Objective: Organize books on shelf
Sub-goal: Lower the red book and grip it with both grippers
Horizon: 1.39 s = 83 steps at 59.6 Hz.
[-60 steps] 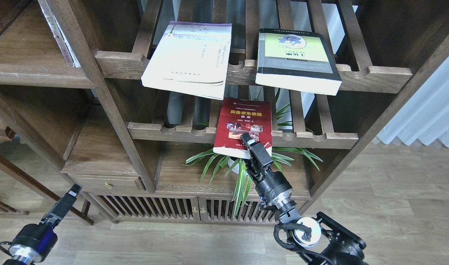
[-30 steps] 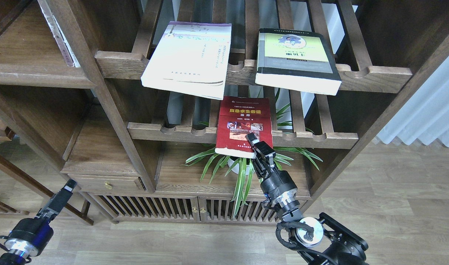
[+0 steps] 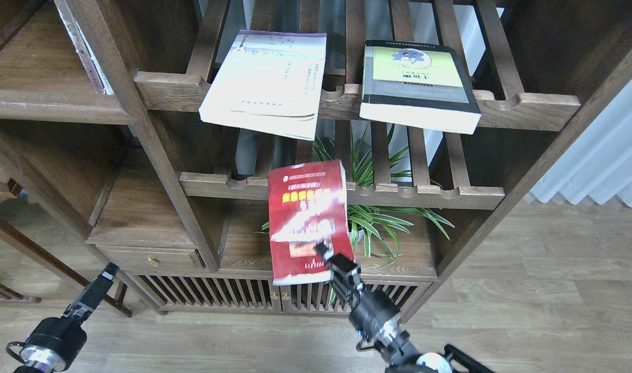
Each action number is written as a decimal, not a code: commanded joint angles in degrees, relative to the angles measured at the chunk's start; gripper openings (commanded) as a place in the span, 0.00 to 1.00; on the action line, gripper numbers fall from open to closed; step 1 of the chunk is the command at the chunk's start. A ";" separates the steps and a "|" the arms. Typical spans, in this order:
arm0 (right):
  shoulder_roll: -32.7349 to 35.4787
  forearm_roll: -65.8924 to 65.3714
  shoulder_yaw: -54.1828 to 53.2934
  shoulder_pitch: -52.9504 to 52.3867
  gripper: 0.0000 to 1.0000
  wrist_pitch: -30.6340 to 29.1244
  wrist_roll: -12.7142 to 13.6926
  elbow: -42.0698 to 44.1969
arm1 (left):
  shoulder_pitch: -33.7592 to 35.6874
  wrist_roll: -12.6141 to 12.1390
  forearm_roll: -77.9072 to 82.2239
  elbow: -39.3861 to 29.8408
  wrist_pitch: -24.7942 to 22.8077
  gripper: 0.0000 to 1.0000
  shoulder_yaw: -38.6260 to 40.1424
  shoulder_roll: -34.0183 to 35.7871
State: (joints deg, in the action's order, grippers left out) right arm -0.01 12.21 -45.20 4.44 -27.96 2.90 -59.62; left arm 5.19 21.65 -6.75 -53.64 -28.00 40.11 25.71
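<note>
My right gripper [image 3: 330, 261] is shut on the lower right corner of the red paperback [image 3: 306, 217]. It holds the book, blurred, in the air in front of the lower slatted rack [image 3: 425, 196]. The thin cream-white book [image 3: 267, 83] and the thick black-and-grey book with a yellow-green panel [image 3: 417, 85] lie flat on the upper slatted rack [image 3: 523, 106], overhanging its front rail. The flat solid-board shelf [image 3: 46, 106] is at the upper left. My left gripper [image 3: 106, 273] hangs low at the left, away from all books; its fingers cannot be told apart.
A thin worn white-spined book [image 3: 83, 49] leans on the flat shelf by the upright post [image 3: 140, 129]. A potted spider plant [image 3: 378, 217] stands in the bay behind the red book. A drawer [image 3: 150, 257] and slatted cabinet doors [image 3: 217, 295] are below. A curtain [image 3: 606, 160] hangs at the right.
The red paperback has come off the lower slatted rack; my right gripper pulled it down and to the left, uncovering the plant. My left gripper shifted only slightly.
</note>
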 commanded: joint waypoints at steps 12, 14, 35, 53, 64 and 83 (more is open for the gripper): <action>0.01 -0.43 1.96 1.89 0.05 -0.04 3.52 0.12 | -1.76 0.76 -0.28 -3.40 0.00 1.00 -0.21 -3.91; 0.01 -0.43 2.31 1.89 0.05 -0.04 4.05 0.21 | -2.29 0.85 -0.37 -4.28 0.00 1.00 -0.65 -6.02; 0.01 -0.43 3.02 1.89 0.05 -0.04 4.40 0.56 | -2.47 0.85 -0.37 -4.81 0.00 1.00 -5.48 -14.81; 0.01 -0.34 3.37 2.06 0.06 -0.04 4.49 0.56 | -1.85 0.76 -0.37 -3.93 0.00 1.00 -8.47 -19.82; 0.01 -0.43 3.28 2.15 0.06 -0.04 5.28 0.56 | -1.76 0.85 -1.16 -3.75 0.00 0.95 -9.09 -21.75; 0.01 -0.43 3.98 2.85 0.06 -0.04 5.63 0.56 | -0.80 0.50 -5.91 -3.84 0.00 0.76 -12.07 -21.67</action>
State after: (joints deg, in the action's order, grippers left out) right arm 0.00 11.80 -41.59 6.88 -28.00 8.49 -59.06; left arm 4.26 22.31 -12.42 -57.40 -28.00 29.99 3.97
